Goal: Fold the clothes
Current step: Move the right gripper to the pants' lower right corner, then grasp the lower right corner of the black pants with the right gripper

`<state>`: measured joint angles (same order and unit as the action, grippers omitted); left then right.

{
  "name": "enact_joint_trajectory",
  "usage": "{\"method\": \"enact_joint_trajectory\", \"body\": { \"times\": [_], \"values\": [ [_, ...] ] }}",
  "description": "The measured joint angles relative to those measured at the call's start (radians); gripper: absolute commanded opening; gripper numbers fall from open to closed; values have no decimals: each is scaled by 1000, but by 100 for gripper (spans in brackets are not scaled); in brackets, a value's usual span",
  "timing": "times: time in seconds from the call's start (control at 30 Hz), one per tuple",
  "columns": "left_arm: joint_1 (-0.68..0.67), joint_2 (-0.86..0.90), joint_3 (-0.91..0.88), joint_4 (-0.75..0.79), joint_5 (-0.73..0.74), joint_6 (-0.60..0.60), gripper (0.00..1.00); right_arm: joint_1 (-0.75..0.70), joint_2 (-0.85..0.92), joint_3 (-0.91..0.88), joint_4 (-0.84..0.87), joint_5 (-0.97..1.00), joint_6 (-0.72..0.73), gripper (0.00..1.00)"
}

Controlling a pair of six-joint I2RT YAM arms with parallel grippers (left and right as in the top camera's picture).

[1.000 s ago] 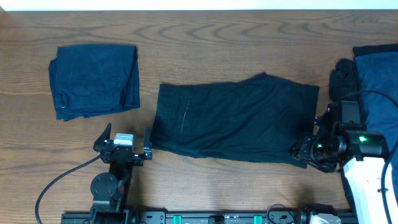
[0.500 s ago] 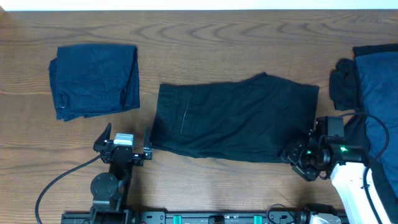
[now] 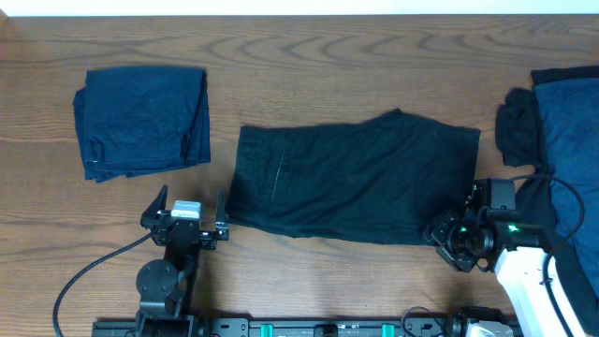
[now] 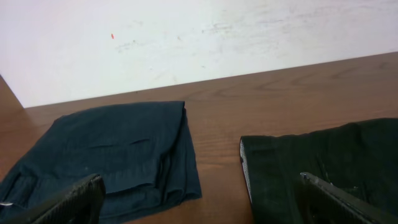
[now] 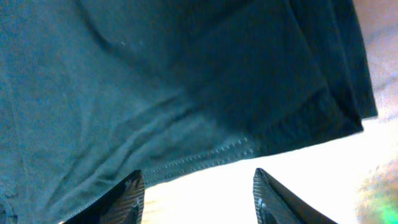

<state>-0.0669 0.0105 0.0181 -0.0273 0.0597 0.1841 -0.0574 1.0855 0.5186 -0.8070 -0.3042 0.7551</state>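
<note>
The wooden worktop [image 3: 374, 47] carries the black shorts [image 3: 356, 178], spread flat at its centre (a pale waistband strip [image 4: 245, 171] shows along their 9 o'clock edge). A navy-and-black heap [image 3: 566, 122] lies at 3 o'clock, and a folded navy garment [image 3: 140, 122] at 10 o'clock. The left jaws, by the shorts' 8 o'clock corner, stand spread wide, grasping nothing. The right jaws, at the 4 o'clock corner, are parted too, with the hem just beyond their fingers [image 5: 121, 199].

No text, label, brand or number can be read anywhere.
</note>
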Motion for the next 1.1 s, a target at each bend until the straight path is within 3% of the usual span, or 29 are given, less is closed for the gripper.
{"method": "enact_joint_trajectory", "body": {
  "times": [0.2, 0.5, 0.83, 1.1],
  "values": [
    [0, 0, 0, 0, 0, 0, 98, 0, 0, -8, -18, 12, 2, 58],
    [0, 0, 0, 0, 0, 0, 98, 0, 0, -87, 108, 50, 4, 56],
    [0, 0, 0, 0, 0, 0, 98, 0, 0, -101, 174, 66, 11, 47],
    [0, 0, 0, 0, 0, 0, 98, -1, 0, -101, 224, 38, 15, 47]
  ]
}}
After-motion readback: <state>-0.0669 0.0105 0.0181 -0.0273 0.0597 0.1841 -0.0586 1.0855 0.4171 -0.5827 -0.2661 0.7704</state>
